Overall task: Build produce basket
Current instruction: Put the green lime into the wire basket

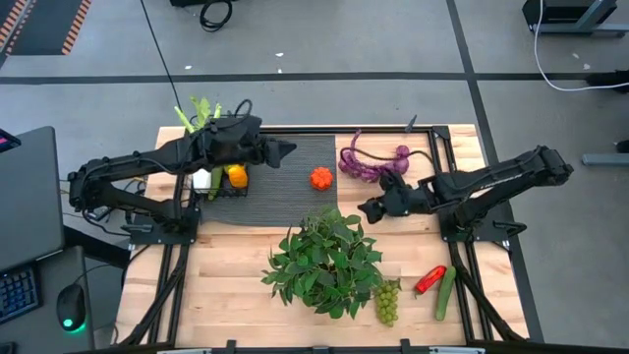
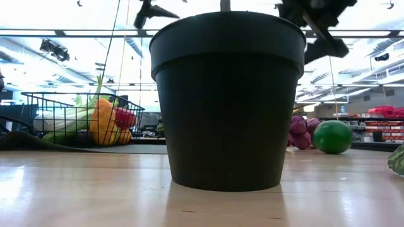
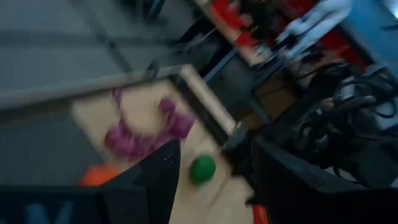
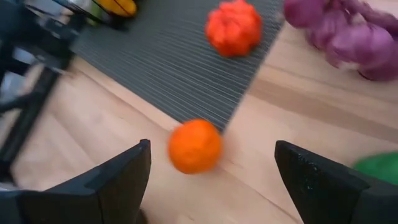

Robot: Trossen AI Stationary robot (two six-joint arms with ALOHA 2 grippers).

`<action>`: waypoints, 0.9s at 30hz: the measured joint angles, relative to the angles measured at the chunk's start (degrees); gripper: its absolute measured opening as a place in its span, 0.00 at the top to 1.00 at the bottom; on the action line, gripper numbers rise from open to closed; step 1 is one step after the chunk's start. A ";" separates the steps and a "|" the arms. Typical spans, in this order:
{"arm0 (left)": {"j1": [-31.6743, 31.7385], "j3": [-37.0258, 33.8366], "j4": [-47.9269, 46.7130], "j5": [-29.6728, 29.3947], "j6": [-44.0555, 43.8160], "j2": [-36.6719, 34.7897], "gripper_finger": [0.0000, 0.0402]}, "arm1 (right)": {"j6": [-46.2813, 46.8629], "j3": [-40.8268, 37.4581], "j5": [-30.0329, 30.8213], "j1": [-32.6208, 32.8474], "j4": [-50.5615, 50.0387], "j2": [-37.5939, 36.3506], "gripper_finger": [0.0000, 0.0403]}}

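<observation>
Right gripper (image 4: 211,180) jaws wide, empty, over orange (image 4: 194,146)

Left pincer (image 1: 288,149) and right pincer (image 1: 366,209), both fingers spread.

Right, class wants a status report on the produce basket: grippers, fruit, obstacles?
Left gripper open beside basket. Right gripper open over orange off the mat. Potted plant nearby.
</observation>
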 joint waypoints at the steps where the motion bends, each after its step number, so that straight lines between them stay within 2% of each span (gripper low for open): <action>1: 0.04 0.00 2.51 0.21 3.02 0.00 0.49 | -0.08 0.94 0.15 0.00 -0.03 0.00 0.14; 5: -0.07 0.02 9.01 0.97 14.93 -0.04 0.49 | -0.36 3.40 0.20 -0.72 2.39 0.00 0.14; 9: 0.00 0.02 8.54 0.98 22.13 -0.07 0.48 | -2.09 4.56 -2.56 -2.56 8.30 0.00 0.14; 16: 1.60 0.02 4.41 5.10 25.19 -0.07 0.43 | -2.91 4.64 -9.83 -9.39 21.51 0.00 0.14; 19: 3.34 0.02 2.86 7.97 25.23 -0.07 0.39 | -2.86 4.64 -10.23 -11.99 26.03 0.00 0.14; 23: 6.68 0.02 1.15 15.18 25.27 -0.07 0.35 | -3.85 4.69 -10.05 -16.18 30.55 0.68 0.14; 27: 9.77 0.02 1.04 21.41 25.29 -0.07 0.34 | -0.20 4.69 -11.94 -19.12 34.29 2.62 0.14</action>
